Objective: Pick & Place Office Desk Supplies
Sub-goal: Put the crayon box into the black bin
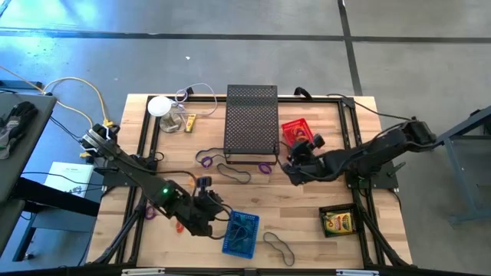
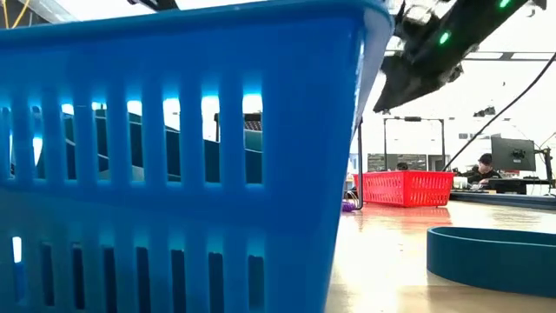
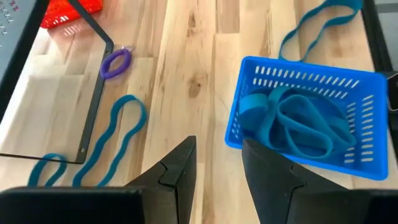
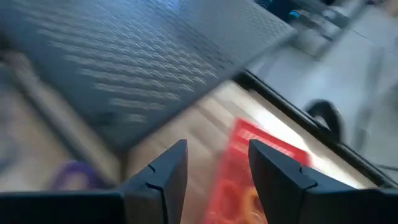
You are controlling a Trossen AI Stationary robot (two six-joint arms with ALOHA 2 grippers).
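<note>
My left gripper [image 3: 217,167] is open and empty, hovering over bare wood just left of the blue basket [image 1: 240,232], which holds several teal bands [image 3: 301,121]. A long teal band [image 3: 118,134] and a purple loop [image 3: 116,63] lie flat on the table beyond it. My right gripper [image 4: 217,165] is open and empty, held above the table between the black mesh box [image 1: 252,123] and the red basket [image 1: 297,132]. Another purple loop [image 1: 265,167] and a dark band [image 1: 234,172] lie in front of the box. One more band [image 1: 280,247] lies at the near edge.
A yellow-and-red packet [image 1: 337,222] sits in a black tray at the near right. A white round object [image 1: 159,106] with a cable and a small yellow item [image 1: 189,123] lie at the far left. Black frame rails run along the table's sides. People sit in the room beyond.
</note>
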